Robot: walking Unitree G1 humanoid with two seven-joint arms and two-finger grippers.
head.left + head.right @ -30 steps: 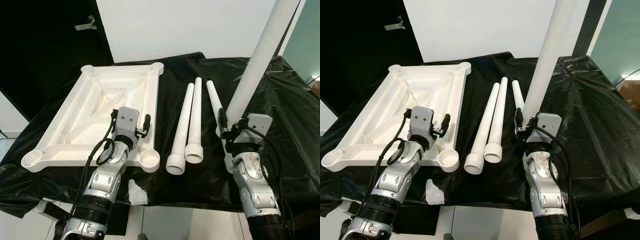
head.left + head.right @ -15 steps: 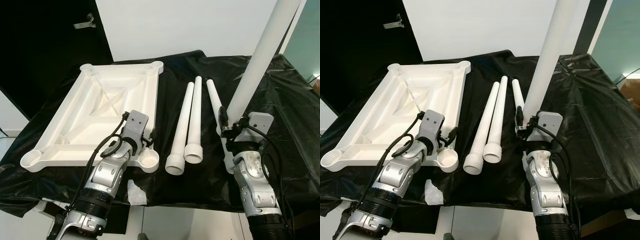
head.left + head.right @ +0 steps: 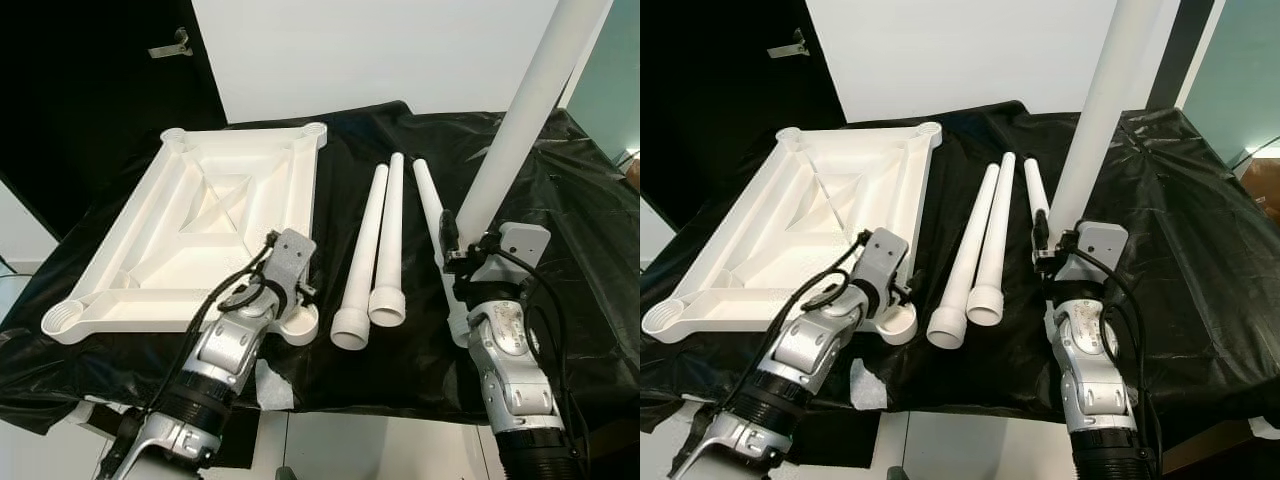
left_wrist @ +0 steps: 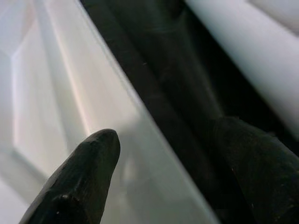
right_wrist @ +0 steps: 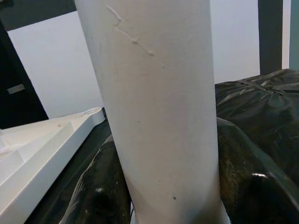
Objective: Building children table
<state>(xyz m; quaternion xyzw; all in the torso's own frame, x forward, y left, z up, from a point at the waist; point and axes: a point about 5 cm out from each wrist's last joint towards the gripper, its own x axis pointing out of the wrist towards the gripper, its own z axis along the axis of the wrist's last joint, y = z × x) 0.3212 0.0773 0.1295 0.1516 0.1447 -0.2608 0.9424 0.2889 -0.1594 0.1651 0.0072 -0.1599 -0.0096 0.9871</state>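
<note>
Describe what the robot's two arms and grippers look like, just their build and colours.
Both arms are jointed silver-grey metal segments with black collars near the base. Loose black cables loop along the left arm and the right arm. Each wrist carries a pale grey boxy housing. The left gripper and right gripper each have two long, rounded black fingers.

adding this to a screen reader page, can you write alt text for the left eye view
The right end effector holds a white table leg upright over a black-covered table, while the left end effector reaches the near right edge of an upturned white tabletop. Three more legs lie between them.
</note>
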